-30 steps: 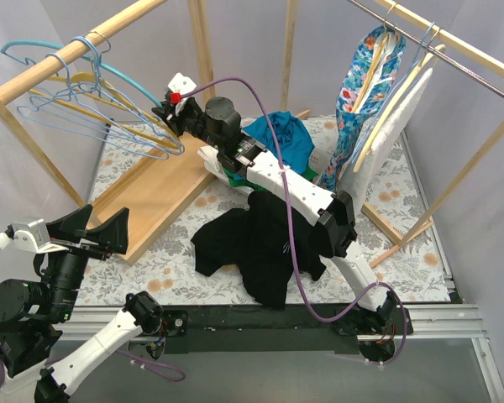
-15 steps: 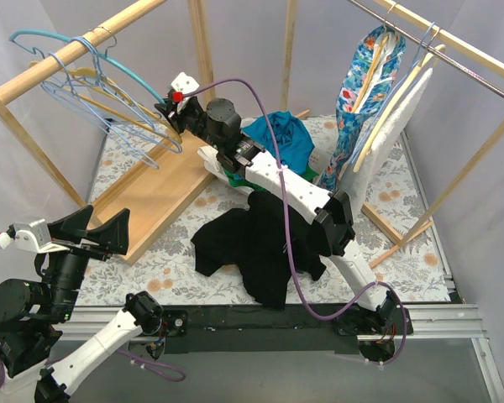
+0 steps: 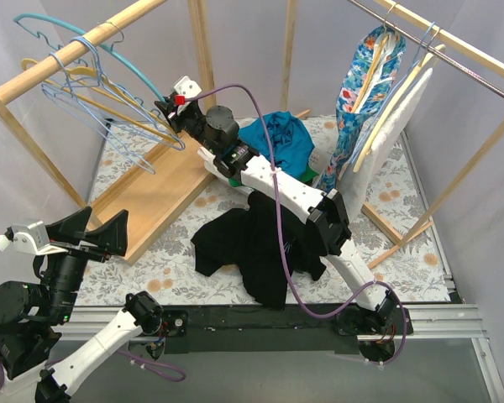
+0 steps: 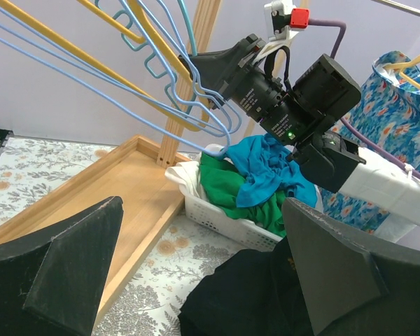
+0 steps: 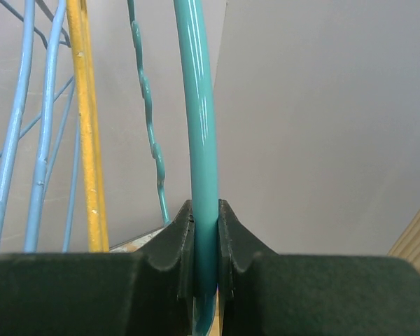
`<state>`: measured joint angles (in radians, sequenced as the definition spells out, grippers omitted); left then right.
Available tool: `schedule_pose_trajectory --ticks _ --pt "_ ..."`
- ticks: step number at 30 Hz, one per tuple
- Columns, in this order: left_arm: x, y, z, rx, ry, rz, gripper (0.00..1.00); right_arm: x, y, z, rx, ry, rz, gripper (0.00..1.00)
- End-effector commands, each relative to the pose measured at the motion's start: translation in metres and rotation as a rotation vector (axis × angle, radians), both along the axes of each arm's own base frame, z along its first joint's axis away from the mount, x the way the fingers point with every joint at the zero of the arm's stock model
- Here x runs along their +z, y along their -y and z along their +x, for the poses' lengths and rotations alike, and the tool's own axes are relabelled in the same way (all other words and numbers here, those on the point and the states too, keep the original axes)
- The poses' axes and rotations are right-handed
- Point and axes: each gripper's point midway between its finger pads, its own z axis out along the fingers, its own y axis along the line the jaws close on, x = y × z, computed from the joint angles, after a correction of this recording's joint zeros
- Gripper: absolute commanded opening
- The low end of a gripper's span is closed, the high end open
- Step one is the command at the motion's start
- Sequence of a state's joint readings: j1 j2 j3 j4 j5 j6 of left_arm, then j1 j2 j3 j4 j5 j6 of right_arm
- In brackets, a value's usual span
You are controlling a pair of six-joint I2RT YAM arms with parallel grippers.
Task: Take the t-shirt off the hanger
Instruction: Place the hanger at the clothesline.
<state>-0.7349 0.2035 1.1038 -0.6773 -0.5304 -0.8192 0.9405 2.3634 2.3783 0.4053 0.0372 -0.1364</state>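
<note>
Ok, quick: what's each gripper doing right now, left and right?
Left gripper: open, holding nothing.
Right gripper: shut on the teal hanger.

A robot lab's staged laundry cell: plain grey curtain walls (image 3: 244, 50), a bare wooden rail frame (image 3: 17, 82) carrying hangers (image 5: 199, 140), a floral-covered table (image 3: 403, 189), and a white laundry basket (image 4: 224, 213).

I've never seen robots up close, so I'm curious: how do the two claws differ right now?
The left gripper stands wide open and empty; the right gripper is shut on a teal hanger. The left gripper is raised near the table's front-left corner; the right gripper reaches far out, up beside the other hangers on the wooden rail. Both have two black fingers.
</note>
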Motion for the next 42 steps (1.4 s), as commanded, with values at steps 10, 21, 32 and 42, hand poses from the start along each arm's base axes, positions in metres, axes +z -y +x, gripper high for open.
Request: schedule_pose_trajectory --ticks 10,21,32,42 --pt "0.0 -0.002 -0.004 -0.005 0.004 0.002 0.98 0.052 0.021 -0.01 -0.07 0.095 0.103 0.08" --pt "-0.001 0.0 -0.003 -0.01 0.002 0.003 0.98 0.051 0.025 -0.021 -0.09 0.11 0.074 0.16" --pt "-0.004 0.001 -0.002 -0.013 -0.002 0.005 0.98 0.066 0.052 -0.033 -0.149 0.1 0.099 0.01" --pt "-0.004 0.011 0.002 -0.038 0.001 0.029 0.98 0.067 0.12 -0.057 -0.244 0.028 0.083 0.01"
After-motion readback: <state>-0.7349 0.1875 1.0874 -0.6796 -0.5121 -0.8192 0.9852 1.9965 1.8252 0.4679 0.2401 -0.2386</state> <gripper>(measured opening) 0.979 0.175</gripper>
